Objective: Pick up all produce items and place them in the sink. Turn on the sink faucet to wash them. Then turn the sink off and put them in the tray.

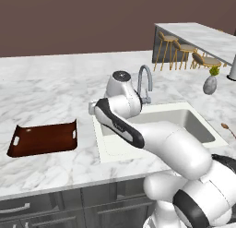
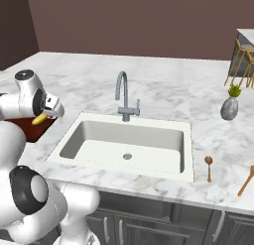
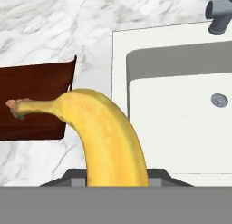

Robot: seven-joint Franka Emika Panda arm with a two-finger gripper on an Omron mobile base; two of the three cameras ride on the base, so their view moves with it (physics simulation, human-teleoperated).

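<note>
The marble counter (image 1: 50, 91) lies bare around the white sink (image 2: 163, 164), with its faucet (image 2: 122, 97) at the back rim. The right base view shows the gripper (image 2: 45, 115) grasping the banana (image 3: 106, 137) in the air; the hand view places it above the counter between the tray and the sink.

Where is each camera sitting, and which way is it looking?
Left base view: behind the arm's left, looking over the tray and sink; arm at lower right.
Right base view: behind its right, facing the faucet; arm at lower left.
Hand view: on the hand, looking down past the banana.
All share sink and tray.
</note>
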